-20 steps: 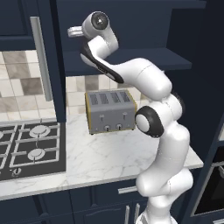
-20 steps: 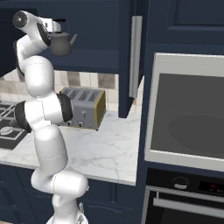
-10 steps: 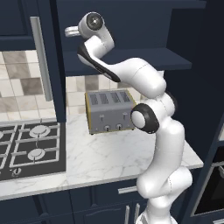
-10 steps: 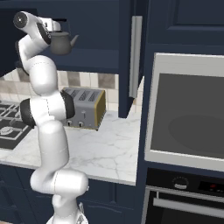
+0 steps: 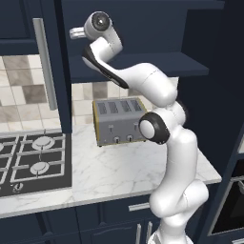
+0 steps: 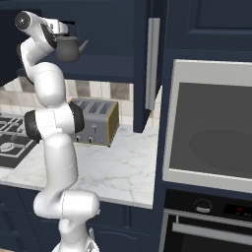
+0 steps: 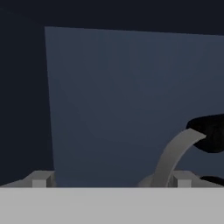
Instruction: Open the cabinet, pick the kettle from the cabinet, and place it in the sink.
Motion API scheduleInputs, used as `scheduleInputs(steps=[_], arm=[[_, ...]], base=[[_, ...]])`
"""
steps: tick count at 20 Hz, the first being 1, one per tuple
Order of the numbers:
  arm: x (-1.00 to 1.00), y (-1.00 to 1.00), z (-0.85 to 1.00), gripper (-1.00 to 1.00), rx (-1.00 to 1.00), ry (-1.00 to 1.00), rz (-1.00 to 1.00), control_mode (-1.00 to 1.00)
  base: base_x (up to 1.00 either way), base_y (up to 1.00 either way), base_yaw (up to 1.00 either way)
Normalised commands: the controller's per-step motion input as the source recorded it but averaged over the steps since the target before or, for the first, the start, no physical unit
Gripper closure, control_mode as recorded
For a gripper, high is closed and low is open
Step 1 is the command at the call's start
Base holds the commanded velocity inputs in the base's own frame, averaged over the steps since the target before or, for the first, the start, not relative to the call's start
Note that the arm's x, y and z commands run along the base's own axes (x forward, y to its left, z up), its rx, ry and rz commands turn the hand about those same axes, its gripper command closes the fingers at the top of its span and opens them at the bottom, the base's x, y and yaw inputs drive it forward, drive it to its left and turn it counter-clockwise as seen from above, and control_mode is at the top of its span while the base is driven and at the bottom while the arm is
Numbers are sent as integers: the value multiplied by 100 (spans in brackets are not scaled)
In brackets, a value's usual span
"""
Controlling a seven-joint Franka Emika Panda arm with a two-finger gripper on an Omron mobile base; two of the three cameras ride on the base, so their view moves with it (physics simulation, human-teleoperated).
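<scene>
1. Kettle (image 6: 69, 48) is seen standing on the shelf inside the open cabinet (image 6: 113, 34), high above the toaster (image 6: 93, 127) and the marble counter (image 6: 123, 167); it has not yet been lifted out.
2. The arm is raised and folded so that the gripper (image 6: 63, 25) is brought level with the shelf, right at the top of the kettle, where the arched handle can be reached.
3. The fingers are spread as wide as they go and nothing is held; in the hand view the curved grey handle (image 7: 173, 159) is seen rising just beside the right fingertip (image 7: 183, 179), which suggests a grasp is being lined up.
4. The kettle is small, squat and dark grey, with a rounded body, a short spout pointing towards the open door (image 6: 147, 64) and a knobbed lid.
5. The door is swung out, leaving the shelf clear for reaching.
</scene>
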Motion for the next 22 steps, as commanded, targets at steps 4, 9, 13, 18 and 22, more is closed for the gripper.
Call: scheduleInputs(steps=[4, 9, 13, 18, 22], arm=[[4, -7, 0, -100, 0, 0, 0, -100], [0, -4, 0, -100, 0, -1, 0, -100], [0, 0, 0, 100, 0, -4, 0, -100], [-8, -5, 0, 100, 1, -6, 0, -100], [-14, -2, 0, 100, 3, -8, 0, -100]], base=[[0, 0, 0], [0, 0, 0], [0, 0, 0], [0, 0, 0], [0, 0, 0]])
